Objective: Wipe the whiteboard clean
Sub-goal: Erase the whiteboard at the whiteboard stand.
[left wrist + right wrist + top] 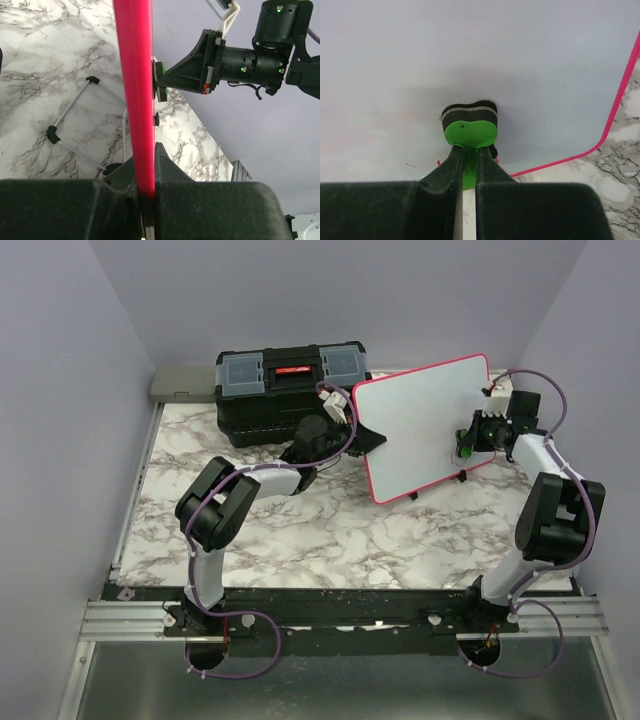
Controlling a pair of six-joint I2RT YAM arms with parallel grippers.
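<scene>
Firmly, your left gripper clamped the rim of the board, held between its fingers; your right gripper pinched the eraser, pressed against the board directly ahead.

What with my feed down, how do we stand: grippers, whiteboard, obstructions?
Left gripper shut on whiteboard at its rim, board held tilted. Right gripper shut on green eraser, pressed to board face. Toolbox close behind board's left corner.
</scene>
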